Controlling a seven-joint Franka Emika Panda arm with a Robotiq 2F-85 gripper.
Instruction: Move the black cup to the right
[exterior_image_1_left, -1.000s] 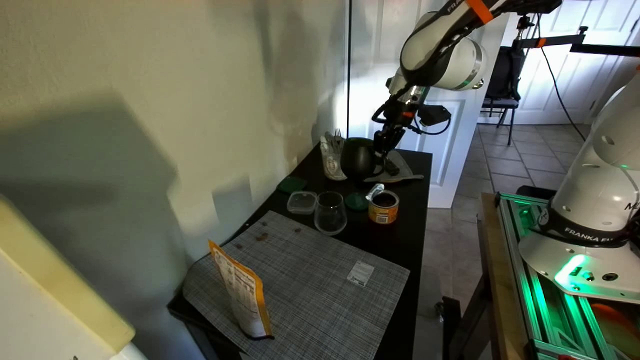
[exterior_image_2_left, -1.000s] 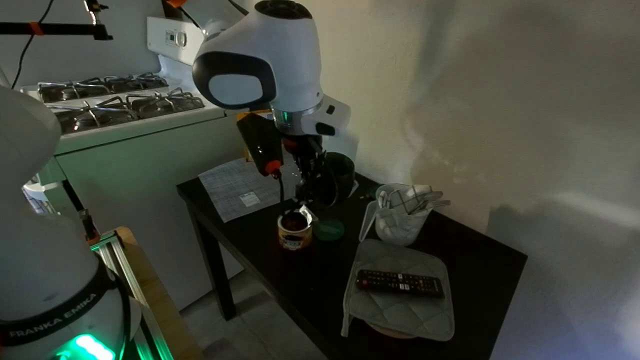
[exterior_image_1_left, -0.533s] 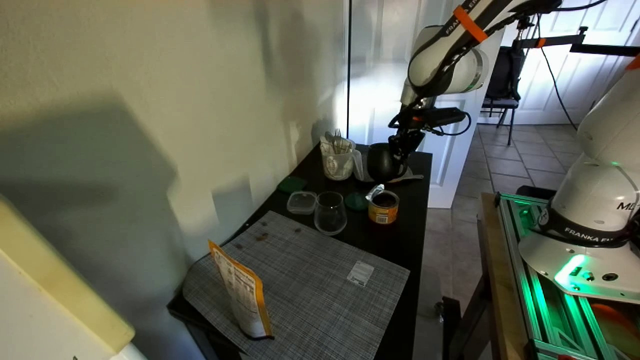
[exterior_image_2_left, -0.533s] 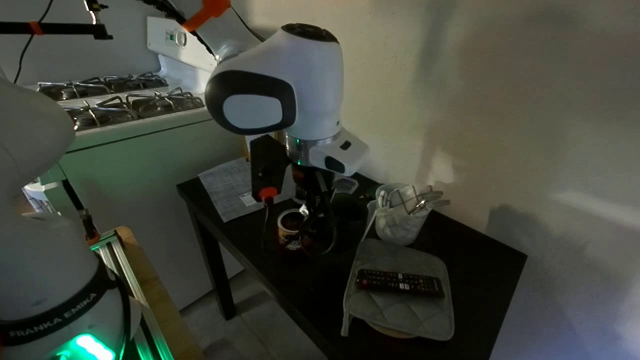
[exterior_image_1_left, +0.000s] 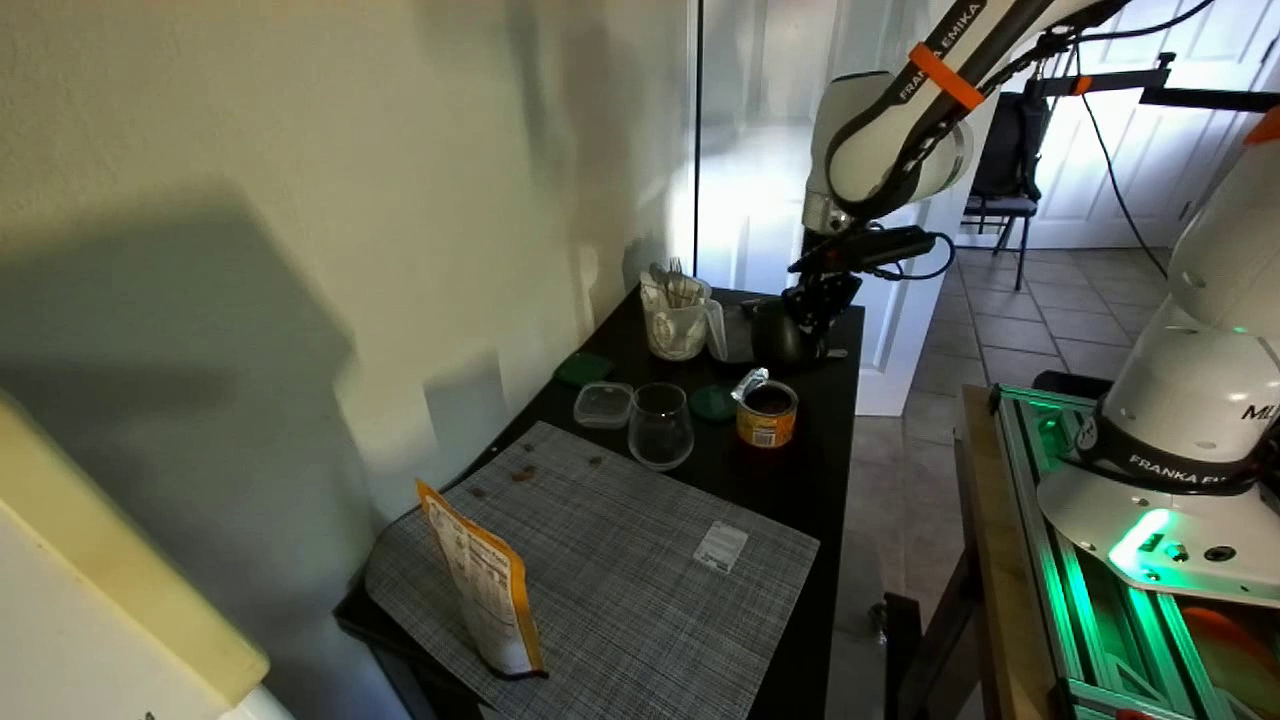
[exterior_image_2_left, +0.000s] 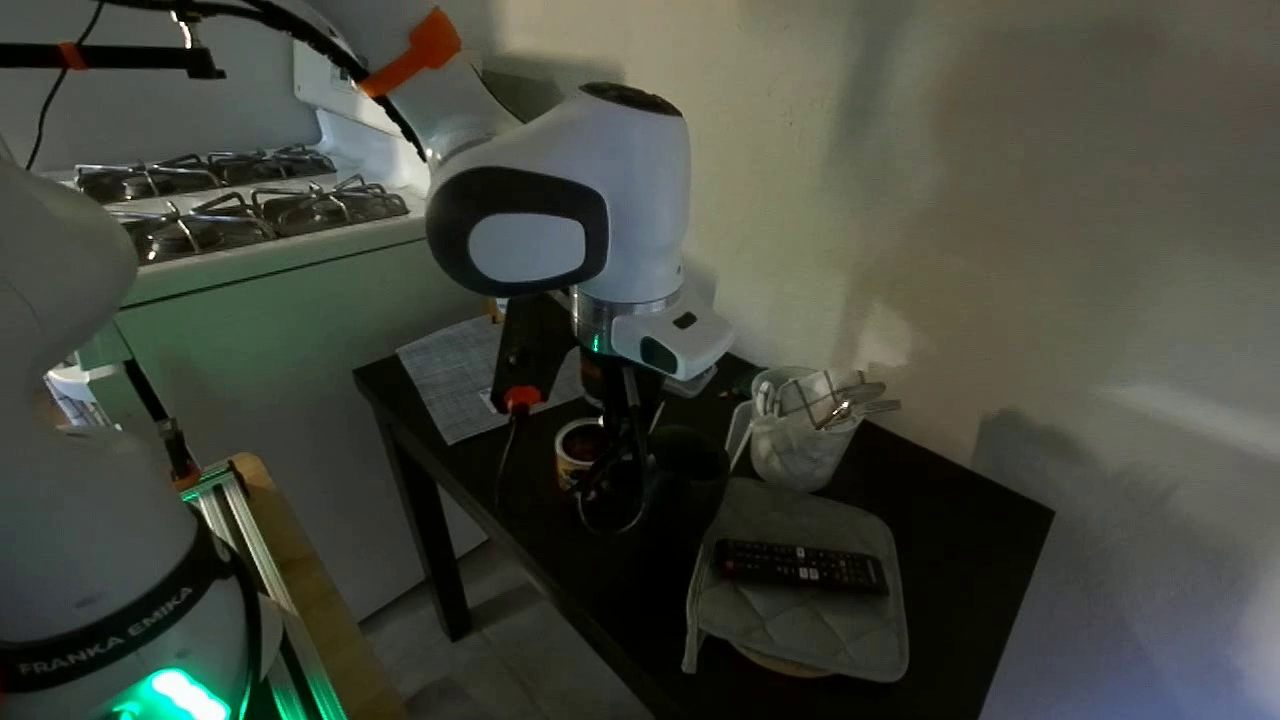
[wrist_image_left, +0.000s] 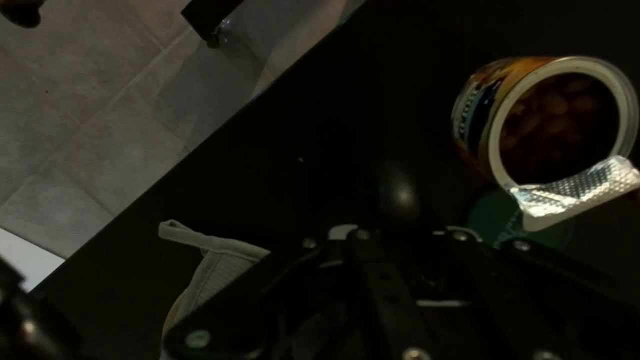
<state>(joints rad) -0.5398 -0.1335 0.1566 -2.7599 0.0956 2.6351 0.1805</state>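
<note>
In an exterior view the black mug (exterior_image_2_left: 690, 480) is at eleven o'clock from the pot holder (exterior_image_2_left: 795, 515), seemingly clasped by the fingers (wrist_image_left: 382, 287). Seat it level and softly on the tabletop (exterior_image_2_left: 960, 560), clear of the pot holder, before loosening.

The bent arm (exterior_image_2_left: 630, 200) points its partly closed tool (wrist_image_left: 403, 234) downward.

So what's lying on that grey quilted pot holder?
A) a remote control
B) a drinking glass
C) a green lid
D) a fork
A: in an exterior view, a black remote control lies on the pot holder, its buttons facing up.
</note>
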